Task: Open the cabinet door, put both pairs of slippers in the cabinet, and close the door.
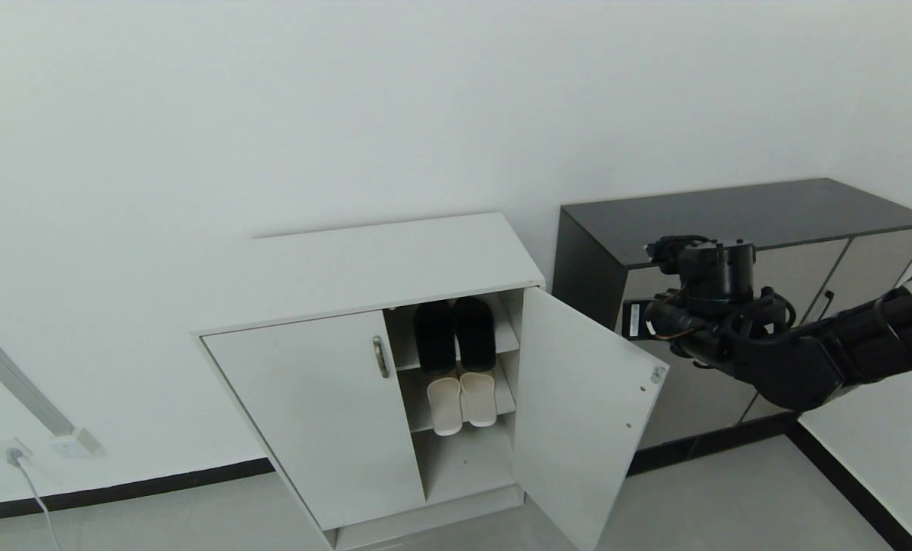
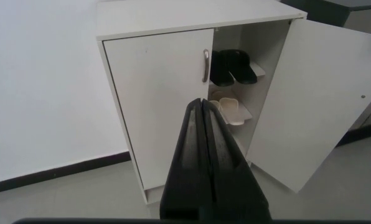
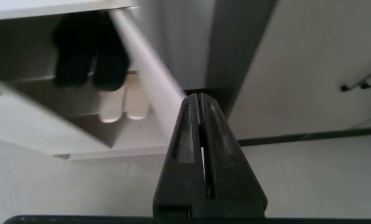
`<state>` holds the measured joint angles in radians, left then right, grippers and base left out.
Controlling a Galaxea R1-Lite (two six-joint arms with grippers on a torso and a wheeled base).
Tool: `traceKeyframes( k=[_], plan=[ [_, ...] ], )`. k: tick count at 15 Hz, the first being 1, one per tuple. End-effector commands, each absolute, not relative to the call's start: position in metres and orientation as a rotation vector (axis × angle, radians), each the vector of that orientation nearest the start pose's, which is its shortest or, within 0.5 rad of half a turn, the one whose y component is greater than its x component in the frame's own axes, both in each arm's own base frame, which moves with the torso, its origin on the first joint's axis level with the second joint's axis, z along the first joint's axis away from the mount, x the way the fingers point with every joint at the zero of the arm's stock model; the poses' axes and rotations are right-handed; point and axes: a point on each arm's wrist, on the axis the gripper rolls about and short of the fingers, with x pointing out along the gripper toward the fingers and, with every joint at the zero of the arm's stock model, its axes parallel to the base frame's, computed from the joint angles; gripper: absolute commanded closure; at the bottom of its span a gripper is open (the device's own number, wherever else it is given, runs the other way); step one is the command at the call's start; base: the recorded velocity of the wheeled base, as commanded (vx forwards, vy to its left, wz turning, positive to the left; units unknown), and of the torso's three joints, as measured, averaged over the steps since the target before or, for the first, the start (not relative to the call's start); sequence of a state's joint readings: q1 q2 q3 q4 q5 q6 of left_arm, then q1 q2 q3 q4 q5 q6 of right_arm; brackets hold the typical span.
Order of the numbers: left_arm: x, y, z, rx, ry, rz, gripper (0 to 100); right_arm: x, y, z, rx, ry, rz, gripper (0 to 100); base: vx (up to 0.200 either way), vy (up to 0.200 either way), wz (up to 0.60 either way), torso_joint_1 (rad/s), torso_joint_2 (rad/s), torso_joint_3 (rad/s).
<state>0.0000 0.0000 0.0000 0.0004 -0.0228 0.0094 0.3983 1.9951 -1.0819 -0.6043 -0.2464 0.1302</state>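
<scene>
Nearby, right gripper (image 3: 201,99) hangs beside door (image 1: 578,398).

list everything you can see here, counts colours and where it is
white cabinet: one, white, against the wall, centre
right door: one, white, swung open
left door: one, white, closed
handle: one, metal, on the left door's inner edge
black slippers: one pair, black, upper shelf inside the cabinet
cream slippers: one pair, off-white, shelf below the black pair
dark cabinet: one, black top with grey doors, to the right of the white one
wall socket: one, white, low on the wall at far left, cable plugged in
trunking: one, white, slanting down to the socket
left gripper: one, black, shut, facing the cabinet
right gripper: one, black, shut, near the open door's edge
</scene>
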Motion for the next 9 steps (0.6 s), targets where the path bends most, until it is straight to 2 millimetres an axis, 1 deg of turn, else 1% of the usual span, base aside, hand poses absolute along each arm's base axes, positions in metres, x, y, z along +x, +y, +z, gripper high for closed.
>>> traceKeyframes(
  k=[1,4,9],
  plan=[
    [-0.023,-0.001,0.075,0.009,0.000,-0.023,100,0.370,0.135,0.138,0.027,0.330,0.096,100,0.000,0.000,0.00,0.000,0.00,0.000],
    [-0.023,-0.001,0.075,0.009,0.000,-0.023,100,0.370,0.130,0.132,0.023,0.349,0.084,100,0.000,0.000,0.00,0.000,0.00,0.000],
    [-0.023,-0.001,0.075,0.009,0.001,-0.023,100,0.365,0.129,0.119,0.012,0.394,0.088,100,0.000,0.000,0.00,0.000,0.00,0.000]
  ],
)
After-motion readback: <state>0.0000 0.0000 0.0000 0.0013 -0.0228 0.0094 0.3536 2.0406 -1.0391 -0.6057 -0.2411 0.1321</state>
